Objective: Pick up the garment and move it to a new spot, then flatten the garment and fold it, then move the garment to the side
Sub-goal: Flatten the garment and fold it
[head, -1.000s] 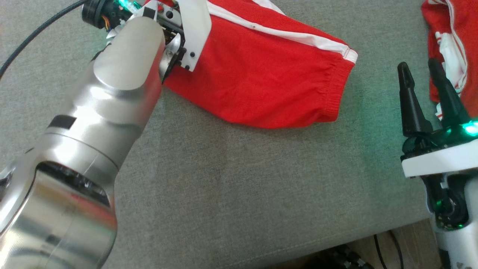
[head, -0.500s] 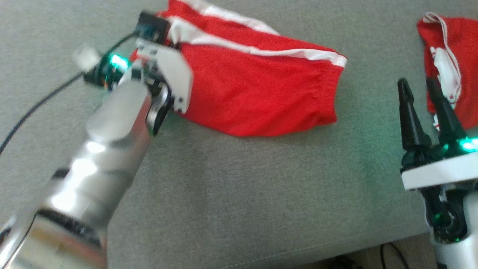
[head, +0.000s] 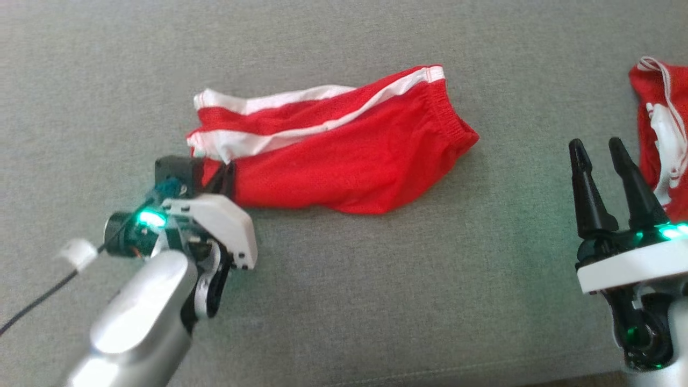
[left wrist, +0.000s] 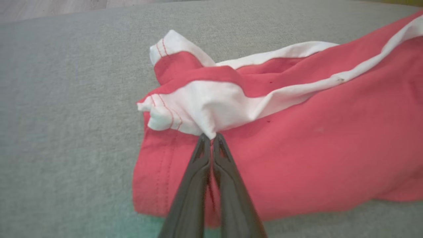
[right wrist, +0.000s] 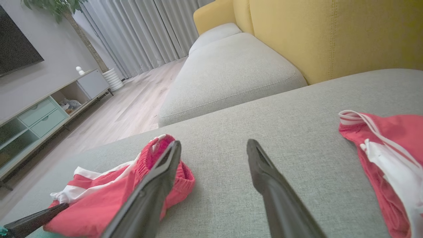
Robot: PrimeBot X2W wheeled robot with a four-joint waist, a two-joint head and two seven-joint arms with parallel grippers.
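Pulled back toward the robot with the left claw (head: pixel 228 180) over the last second, the shorts (head: pixel 349 161) lay farther from the second garment (head: pixel 653 145); the head camera had shifted too. Left claw was pressed together, pinching the white hem at the shorts' leg end. The rest of the shorts stretched away beyond its tips, lying on the grey sofa (head: pixel 344 301). Right claw (head: pixel 595 148) stood spread, holding nothing, with the shorts' waistband off to its left and the second garment near its right. Nothing lay between its fingers. Counted: two red garments with white trim, two claws, and one black cable (head: pixel 32 309) trailing behind the left claw. Beyond the right claw stood a yellow backrest (right wrist: pixel 330 33), another grey seat (right wrist: pixel 228 76), curtains (right wrist: pixel 148 29) and a cabinet (right wrist: pixel 43 112).
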